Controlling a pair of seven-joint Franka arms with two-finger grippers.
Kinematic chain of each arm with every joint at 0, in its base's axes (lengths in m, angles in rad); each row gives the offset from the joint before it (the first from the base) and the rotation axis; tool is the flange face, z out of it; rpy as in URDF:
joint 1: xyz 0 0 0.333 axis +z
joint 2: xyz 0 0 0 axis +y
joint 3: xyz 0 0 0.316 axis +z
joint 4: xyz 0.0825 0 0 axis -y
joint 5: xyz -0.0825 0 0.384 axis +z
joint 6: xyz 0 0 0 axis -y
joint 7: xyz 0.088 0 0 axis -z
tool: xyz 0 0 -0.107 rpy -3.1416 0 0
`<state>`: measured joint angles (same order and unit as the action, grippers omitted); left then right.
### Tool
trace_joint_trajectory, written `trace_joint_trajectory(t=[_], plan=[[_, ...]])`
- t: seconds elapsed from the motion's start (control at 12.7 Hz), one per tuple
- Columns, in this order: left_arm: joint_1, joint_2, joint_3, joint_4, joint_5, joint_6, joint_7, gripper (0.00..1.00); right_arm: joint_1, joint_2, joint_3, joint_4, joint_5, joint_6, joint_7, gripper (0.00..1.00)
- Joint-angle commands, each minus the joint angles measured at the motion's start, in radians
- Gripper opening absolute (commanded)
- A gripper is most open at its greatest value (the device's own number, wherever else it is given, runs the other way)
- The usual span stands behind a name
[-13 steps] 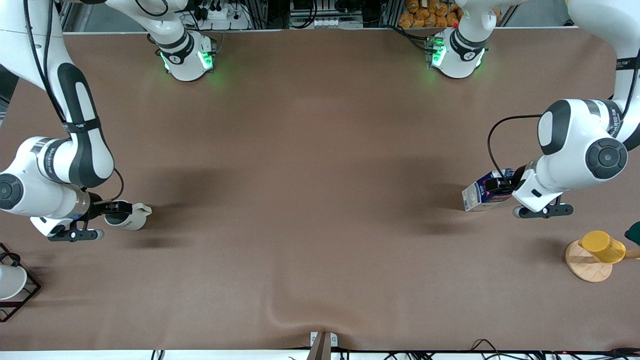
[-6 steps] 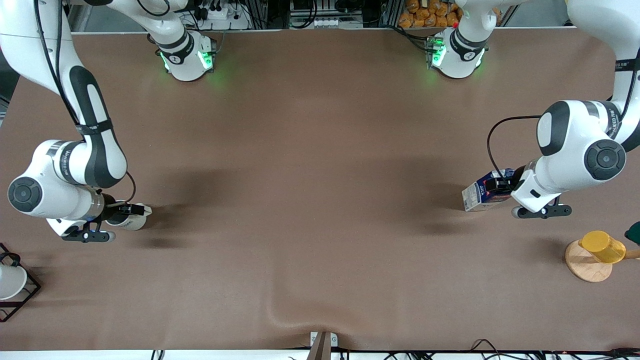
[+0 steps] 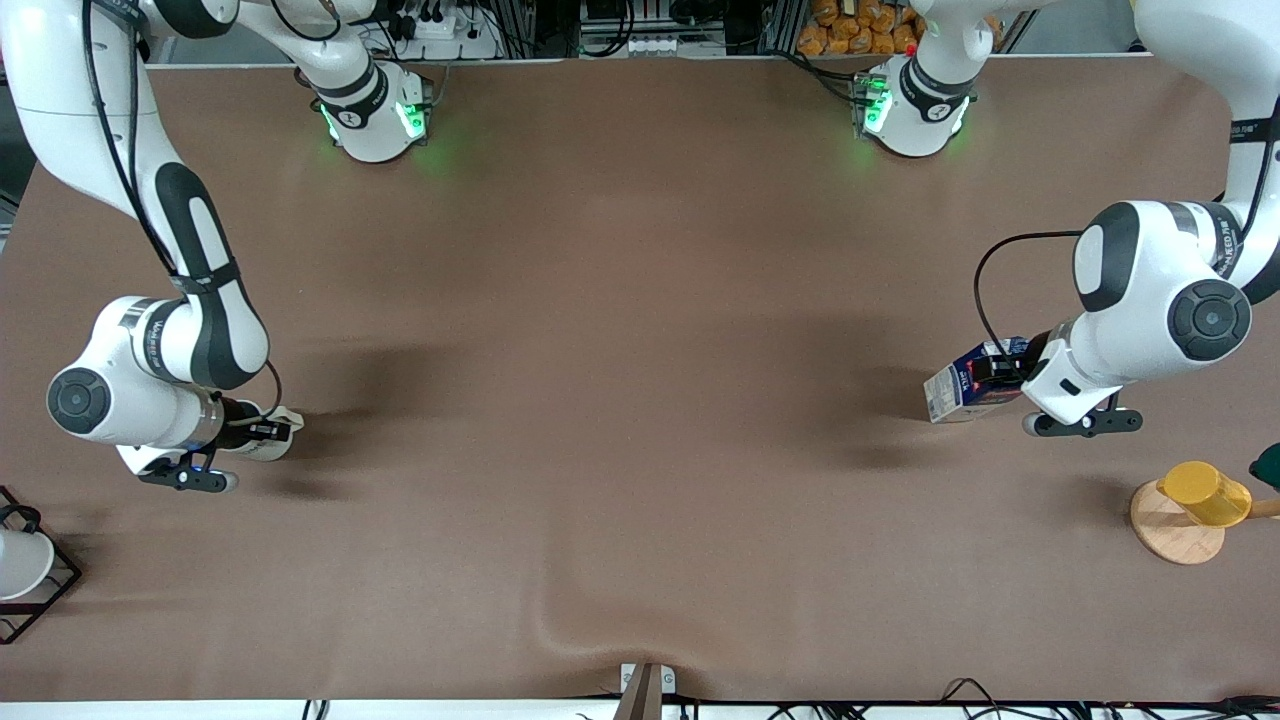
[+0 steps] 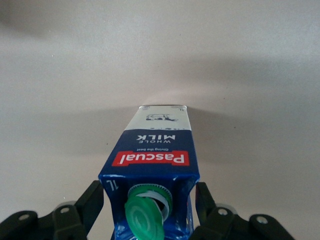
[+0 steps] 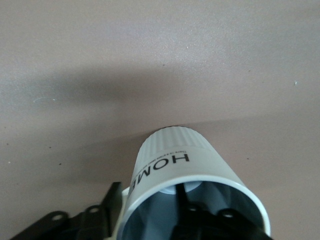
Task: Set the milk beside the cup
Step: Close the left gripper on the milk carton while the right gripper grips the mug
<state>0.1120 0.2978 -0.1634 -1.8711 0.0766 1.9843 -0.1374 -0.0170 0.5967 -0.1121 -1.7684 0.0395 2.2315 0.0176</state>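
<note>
The milk (image 3: pixel 955 392) is a dark-blue carton with a green cap, standing toward the left arm's end of the table. My left gripper (image 3: pixel 990 378) is at its top. In the left wrist view the carton (image 4: pixel 157 145) fills the space between the two fingers, and both are beside its sides, still closing, so the left gripper (image 4: pixel 148 194) is not yet shut on it. The cup (image 3: pixel 280 432), a pale mug, stands toward the right arm's end. My right gripper (image 3: pixel 260 432) straddles its wall. In the right wrist view one finger is outside the cup (image 5: pixel 175 165) and one inside, with a gap left; the right gripper (image 5: pixel 147 200) is open.
A yellow cup (image 3: pixel 1205 492) rests on a round wooden stand (image 3: pixel 1165 535) near the left arm's end. A white cup in a black wire rack (image 3: pixel 20 565) sits at the right arm's end. The brown cloth has a wrinkle (image 3: pixel 560 630) near the front edge.
The right arm slid in over the cup, and its jaws narrowed around the wall. The left fingers closed in on the milk carton. Neither the cup nor the milk has moved.
</note>
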Motion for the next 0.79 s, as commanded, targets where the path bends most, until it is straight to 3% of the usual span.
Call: trace_joint_trajectory(t=[0.0, 0.39, 0.71], plan=[[0.008, -0.005, -0.005, 0.001, -0.020, -0.027, 0.021, 0.78, 0.003, -0.009, 0.003, 0.007, 0.019, -0.001, 0.022, 0.00], [0.008, -0.005, -0.005, 0.004, -0.023, -0.059, 0.021, 0.71, 0.014, -0.083, 0.005, 0.014, 0.019, -0.022, 0.021, 0.00], [0.006, -0.005, -0.005, 0.007, -0.023, -0.061, 0.021, 0.64, 0.098, -0.178, 0.006, 0.058, 0.020, -0.160, 0.100, 0.00]])
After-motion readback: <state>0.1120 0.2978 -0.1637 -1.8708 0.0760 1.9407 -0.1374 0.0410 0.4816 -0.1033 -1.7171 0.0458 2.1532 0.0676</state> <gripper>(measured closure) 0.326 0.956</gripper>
